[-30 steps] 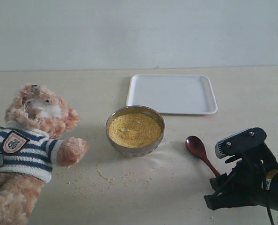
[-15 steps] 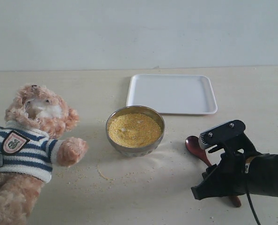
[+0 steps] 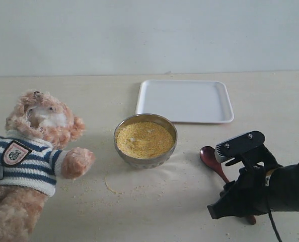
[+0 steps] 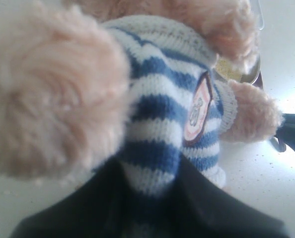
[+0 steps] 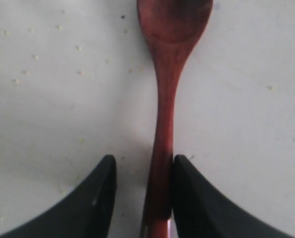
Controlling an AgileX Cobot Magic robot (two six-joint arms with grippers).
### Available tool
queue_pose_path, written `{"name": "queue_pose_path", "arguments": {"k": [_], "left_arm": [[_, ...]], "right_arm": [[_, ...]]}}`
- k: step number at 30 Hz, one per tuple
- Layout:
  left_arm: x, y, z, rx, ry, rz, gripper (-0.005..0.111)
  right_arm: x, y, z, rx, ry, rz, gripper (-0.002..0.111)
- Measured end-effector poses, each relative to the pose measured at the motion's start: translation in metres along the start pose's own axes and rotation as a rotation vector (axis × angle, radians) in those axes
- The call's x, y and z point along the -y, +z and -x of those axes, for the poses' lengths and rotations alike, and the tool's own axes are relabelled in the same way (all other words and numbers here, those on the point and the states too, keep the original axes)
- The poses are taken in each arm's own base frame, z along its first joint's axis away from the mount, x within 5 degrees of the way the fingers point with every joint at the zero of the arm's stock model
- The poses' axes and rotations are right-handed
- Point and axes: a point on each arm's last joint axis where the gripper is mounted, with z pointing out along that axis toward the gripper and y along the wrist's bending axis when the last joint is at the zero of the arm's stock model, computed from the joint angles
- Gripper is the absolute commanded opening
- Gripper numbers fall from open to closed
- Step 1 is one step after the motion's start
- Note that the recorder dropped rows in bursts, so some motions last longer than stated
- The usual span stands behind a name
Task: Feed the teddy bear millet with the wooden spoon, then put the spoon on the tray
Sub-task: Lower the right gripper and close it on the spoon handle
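Observation:
The teddy bear lies at the left, its striped shirt pinched between the dark jaws of my left gripper, which is shut on it. Millet fills a steel bowl in the middle. To the bowl's right the wooden spoon lies flat on the table. My right gripper straddles its handle. Its jaws are open: one finger touches the handle and the other finger stands off with a gap. The white tray sits empty behind the bowl.
Loose millet grains are scattered on the table in front of the bowl and near the spoon. The bear's paw reaches toward the bowl's left side. A pale wall rises behind the tray.
My right arm has moved left and down over the spoon's handle, and its jaws have narrowed around it. The bear, bowl and tray have not moved.

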Motion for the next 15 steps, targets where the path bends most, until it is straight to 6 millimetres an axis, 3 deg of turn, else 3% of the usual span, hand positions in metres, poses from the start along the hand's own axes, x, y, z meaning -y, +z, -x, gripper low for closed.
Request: {"name": "queue_pose_path", "arguments": {"k": [5,15], "left_arm": [[0.0,0.0,0.0,0.0,0.0,0.001,0.005],[0.0,0.0,0.0,0.0,0.0,0.001,0.005]], "right_arm": [[-0.001,-0.009,-0.004,-0.065,-0.008,0.021,0.059],[0.001,-0.012,-0.021,-0.051,-0.01,0.005,0.058]]}}
